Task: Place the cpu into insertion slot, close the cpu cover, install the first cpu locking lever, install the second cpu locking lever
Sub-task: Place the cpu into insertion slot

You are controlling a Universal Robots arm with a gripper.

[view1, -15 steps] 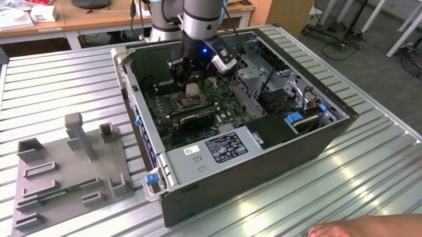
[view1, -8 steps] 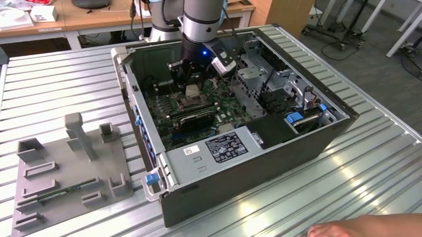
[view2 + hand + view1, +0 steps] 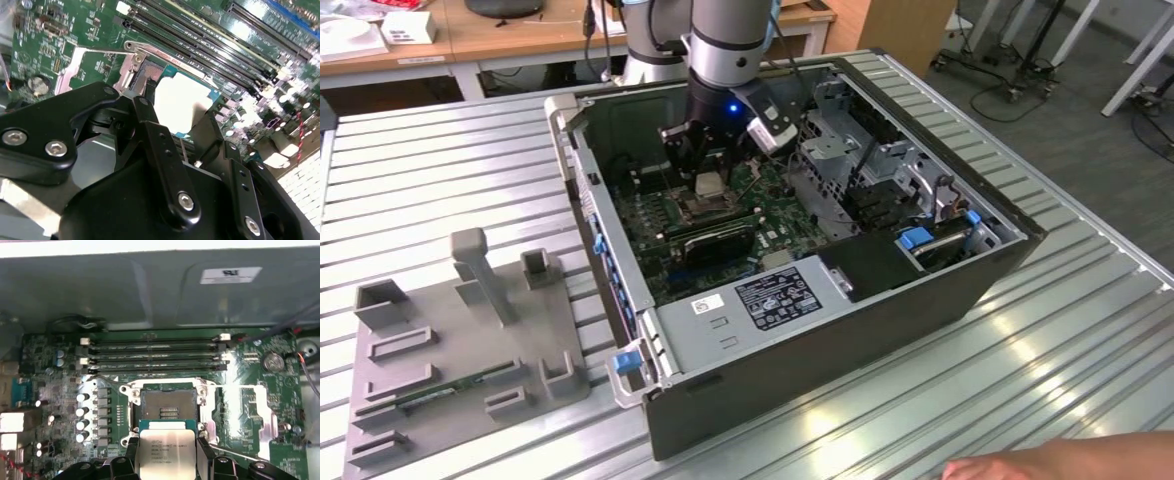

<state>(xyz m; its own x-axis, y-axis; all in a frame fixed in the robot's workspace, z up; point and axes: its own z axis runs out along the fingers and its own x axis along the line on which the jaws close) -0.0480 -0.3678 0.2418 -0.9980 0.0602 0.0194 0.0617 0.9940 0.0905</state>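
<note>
Pinching the cpu (image 3: 167, 447) in my gripper (image 3: 707, 175), upper middle of the exterior view, maybe just over the insertion slot (image 3: 167, 404); needs lining up.

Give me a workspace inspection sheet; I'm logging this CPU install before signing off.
Surface: slatted metal table, with an open computer case lying on it.
Job's things: cpu held short of the insertion slot, which is empty; cpu cover swung open.
Clutter: grey fixture tray on the exterior view's left of the case.
End effector: shut on the cpu.
Cables: thin red wire at the board's edge.
Surroundings: wooden desks; a person's hand at the exterior view's lower right.
</note>
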